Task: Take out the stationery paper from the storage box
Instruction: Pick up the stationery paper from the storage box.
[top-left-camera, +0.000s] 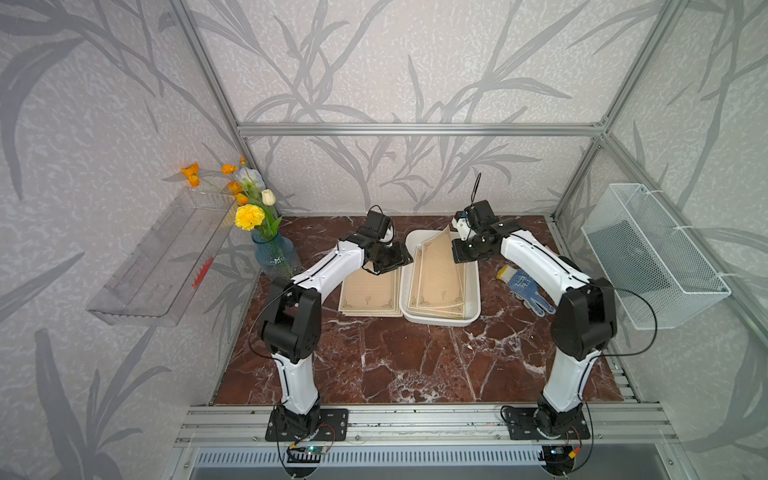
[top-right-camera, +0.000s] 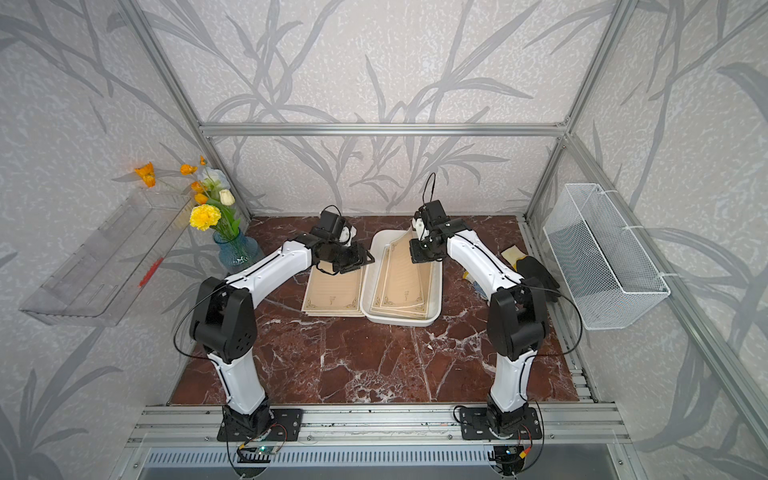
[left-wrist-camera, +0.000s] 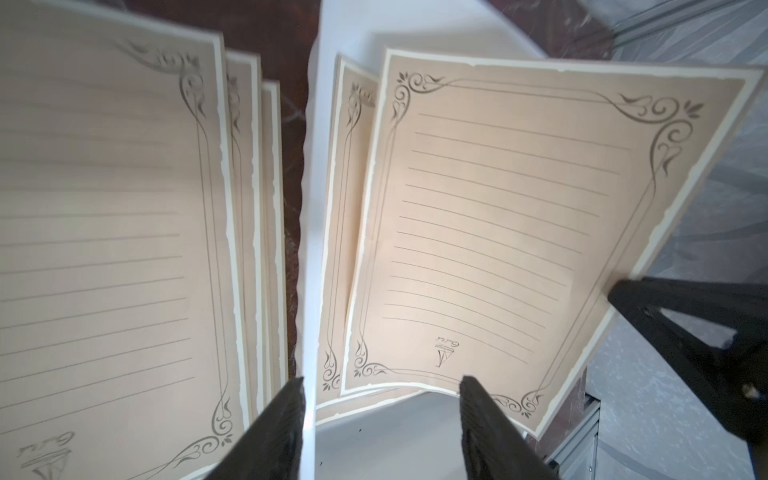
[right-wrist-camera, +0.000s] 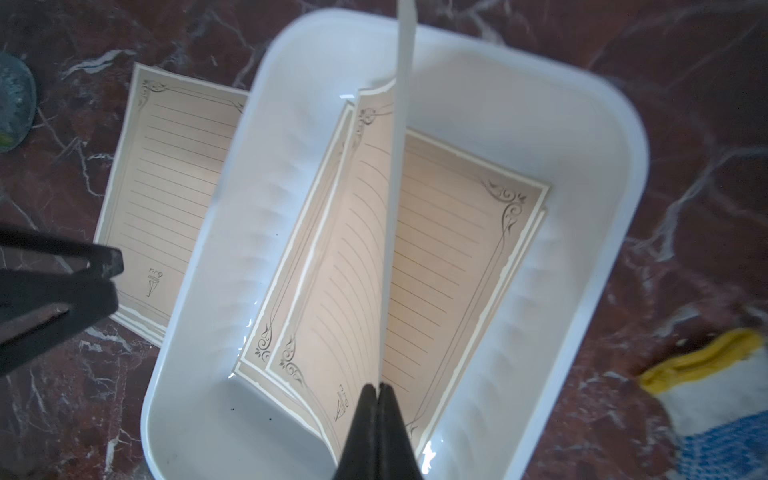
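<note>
Pinches one sheet of stationery paper by its edge in the right gripper, jaws pressed together, sheet tilted up over the storage box. Holds the left gripper part open and empty over the box's rim. Shows more sheets flat in the box and a stack just beside it on the marble tabletop.
</note>
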